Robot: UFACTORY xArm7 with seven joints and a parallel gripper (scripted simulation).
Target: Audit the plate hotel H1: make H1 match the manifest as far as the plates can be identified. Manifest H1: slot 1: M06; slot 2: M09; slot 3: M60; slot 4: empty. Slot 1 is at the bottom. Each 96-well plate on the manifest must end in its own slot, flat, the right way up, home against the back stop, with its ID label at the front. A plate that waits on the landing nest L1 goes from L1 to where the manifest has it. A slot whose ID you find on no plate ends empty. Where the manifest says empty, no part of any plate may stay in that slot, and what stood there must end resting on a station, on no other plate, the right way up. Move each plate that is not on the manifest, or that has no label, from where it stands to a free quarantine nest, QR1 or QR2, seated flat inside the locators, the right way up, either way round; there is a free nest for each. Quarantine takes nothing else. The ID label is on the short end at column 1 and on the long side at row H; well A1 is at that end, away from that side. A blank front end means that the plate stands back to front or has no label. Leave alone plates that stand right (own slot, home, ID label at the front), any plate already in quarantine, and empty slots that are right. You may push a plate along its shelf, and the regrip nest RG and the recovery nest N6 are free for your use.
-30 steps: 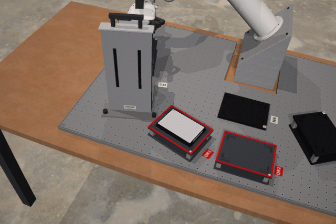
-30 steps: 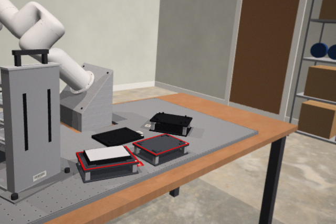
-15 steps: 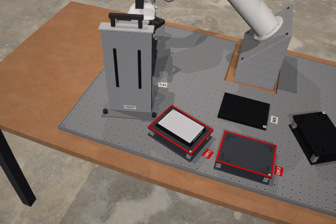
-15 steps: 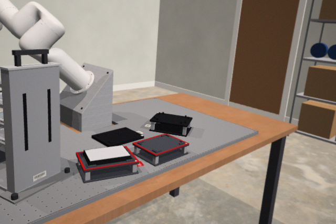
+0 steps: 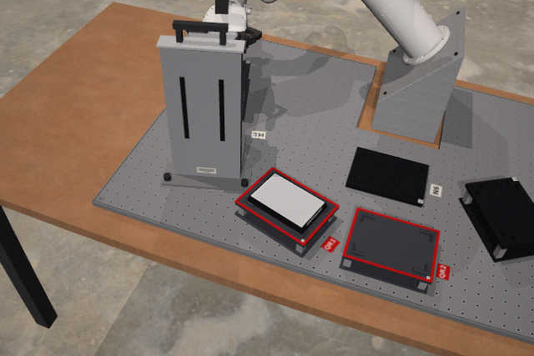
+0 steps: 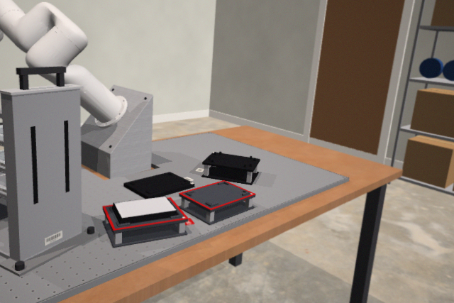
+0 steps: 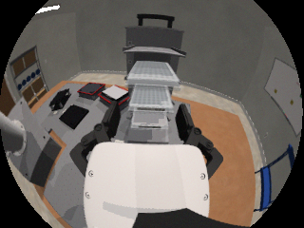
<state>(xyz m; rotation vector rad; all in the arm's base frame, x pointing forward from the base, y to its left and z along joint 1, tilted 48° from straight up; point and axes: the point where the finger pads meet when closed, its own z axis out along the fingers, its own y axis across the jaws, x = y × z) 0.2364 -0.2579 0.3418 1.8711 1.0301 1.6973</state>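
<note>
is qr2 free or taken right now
Free. The red-framed QR2 nest shows only its bare dark top and locators, while QR1 beside it holds a white-topped plate.

light: even, bright | shadows: soft | wrist view: fisheye, blurry edges

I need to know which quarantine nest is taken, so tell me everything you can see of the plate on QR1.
The plate is a flat rectangular slab with a pale, finely dotted top face and dark sides. It lies level on the red-bordered nest QR1, within the red outline, its long sides parallel to the border. Nothing rests on it and the gripper is far off, open in front of the plate hotel. No ID label can be made out on the sides that show. QR2 beside it holds no plate.
</note>
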